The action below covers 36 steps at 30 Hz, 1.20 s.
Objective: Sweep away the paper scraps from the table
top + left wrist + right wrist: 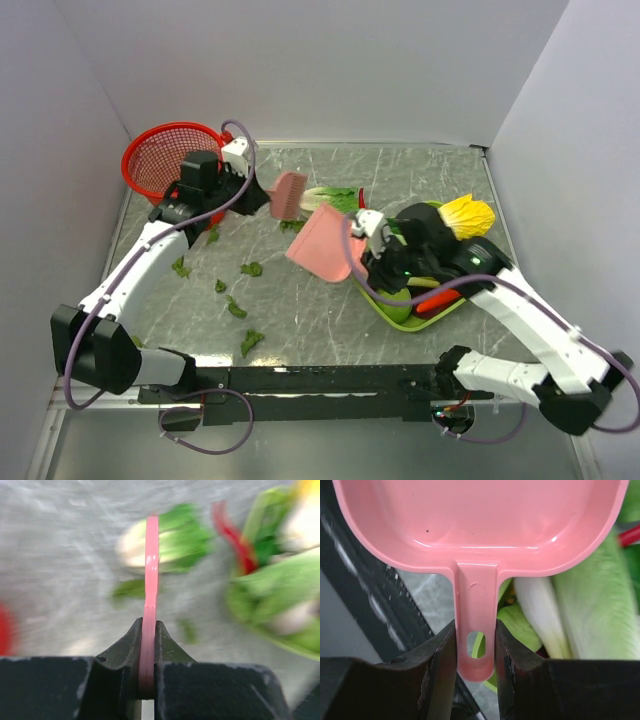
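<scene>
Left gripper (148, 635) clamped on the pink brush (288, 195), right gripper (475, 640) clamped on the pink dustpan (480, 520) handle, paper scraps (235, 308) scattered across the worktop (300, 310).

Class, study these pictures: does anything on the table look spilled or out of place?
Yes. Small dark green paper scraps lie scattered loose over the left part of the table, well away from the lime tray. The pink dustpan looks empty.
</scene>
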{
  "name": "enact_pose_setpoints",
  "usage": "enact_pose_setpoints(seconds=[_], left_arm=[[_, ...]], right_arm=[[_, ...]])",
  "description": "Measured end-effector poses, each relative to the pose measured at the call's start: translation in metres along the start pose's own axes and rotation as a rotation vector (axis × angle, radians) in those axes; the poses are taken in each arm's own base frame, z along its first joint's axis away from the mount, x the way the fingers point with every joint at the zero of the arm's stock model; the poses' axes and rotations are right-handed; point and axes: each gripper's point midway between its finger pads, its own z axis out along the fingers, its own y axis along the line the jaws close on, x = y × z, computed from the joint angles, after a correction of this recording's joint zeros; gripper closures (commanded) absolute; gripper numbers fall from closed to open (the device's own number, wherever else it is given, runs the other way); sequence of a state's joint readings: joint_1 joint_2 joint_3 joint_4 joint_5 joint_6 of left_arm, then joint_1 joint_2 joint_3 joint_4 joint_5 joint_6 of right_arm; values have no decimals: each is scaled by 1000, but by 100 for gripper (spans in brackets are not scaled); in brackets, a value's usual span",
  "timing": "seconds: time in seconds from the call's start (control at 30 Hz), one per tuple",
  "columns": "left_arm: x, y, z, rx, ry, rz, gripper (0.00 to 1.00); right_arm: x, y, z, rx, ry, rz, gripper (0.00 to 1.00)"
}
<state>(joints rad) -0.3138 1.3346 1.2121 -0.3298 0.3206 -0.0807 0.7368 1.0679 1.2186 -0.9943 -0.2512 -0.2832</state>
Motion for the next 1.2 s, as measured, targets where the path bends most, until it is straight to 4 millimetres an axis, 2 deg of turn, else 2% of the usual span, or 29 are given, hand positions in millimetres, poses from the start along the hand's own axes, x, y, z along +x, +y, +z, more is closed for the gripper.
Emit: enact_pose_setpoints(seconds=[0.1, 0.17, 0.27, 0.4, 0.5, 0.63, 0.7, 0.8, 0.93, 1.0, 1.1, 1.2], left_arm=[[12, -25, 11, 126, 1, -177, 99], [26, -42, 23, 229, 28, -299, 99], [55, -55, 45, 299, 131, -421, 99], [96, -61, 67, 310, 270, -510, 99], [115, -61, 65, 290, 332, -528, 99], [130, -52, 58, 242, 382, -498, 99], [138, -44, 49, 199, 405, -483, 99], [148, -26, 25, 118, 422, -449, 99], [148, -2, -11, 54, 400, -386, 99], [139, 4, -30, 48, 362, -318, 99], [108, -1, -56, 58, 232, -167, 99], [70, -6, -70, 53, 75, -57, 99]], right_arm=[[-15, -11, -21, 86, -114, 19, 100], [-19, -22, -27, 138, -146, 42, 100], [-21, -46, -33, 218, -173, 103, 100], [-21, -71, -28, 272, -171, 177, 100], [-22, -80, -28, 293, -180, 204, 100], [-28, -81, -28, 285, -205, 199, 100], [-29, -79, -27, 273, -209, 196, 100], [-27, -77, -25, 263, -207, 190, 100], [-17, -73, -17, 239, -180, 190, 100], [-15, -72, -15, 230, -173, 189, 100], [-16, -70, -15, 219, -179, 185, 100], [-18, -69, -15, 211, -187, 183, 100]])
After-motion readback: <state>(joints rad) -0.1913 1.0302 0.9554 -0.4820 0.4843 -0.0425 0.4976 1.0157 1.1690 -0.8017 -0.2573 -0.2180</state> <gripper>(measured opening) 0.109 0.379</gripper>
